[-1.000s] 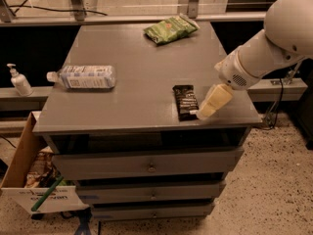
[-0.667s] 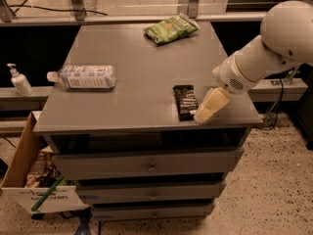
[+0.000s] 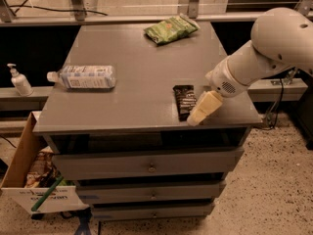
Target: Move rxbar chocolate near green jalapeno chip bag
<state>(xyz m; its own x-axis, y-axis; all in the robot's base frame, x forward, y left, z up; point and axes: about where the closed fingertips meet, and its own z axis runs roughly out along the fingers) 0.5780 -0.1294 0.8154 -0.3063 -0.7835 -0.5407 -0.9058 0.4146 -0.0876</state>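
Observation:
The rxbar chocolate (image 3: 184,101) is a dark flat bar with white lettering, lying near the front right edge of the grey cabinet top (image 3: 142,62). The green jalapeno chip bag (image 3: 170,29) lies at the back of the top, far from the bar. My gripper (image 3: 202,108) hangs from the white arm on the right and reaches down at the bar's right side, its cream fingertip near the bar's front end.
A clear plastic water bottle (image 3: 83,76) lies on its side at the left of the top. A pump bottle (image 3: 19,81) stands on a ledge to the left. An open cardboard box (image 3: 34,180) sits on the floor at the left. Drawers (image 3: 149,164) face front.
The gripper has shifted slightly left and down toward the bar's front end. The bar, bag and bottle have not moved.

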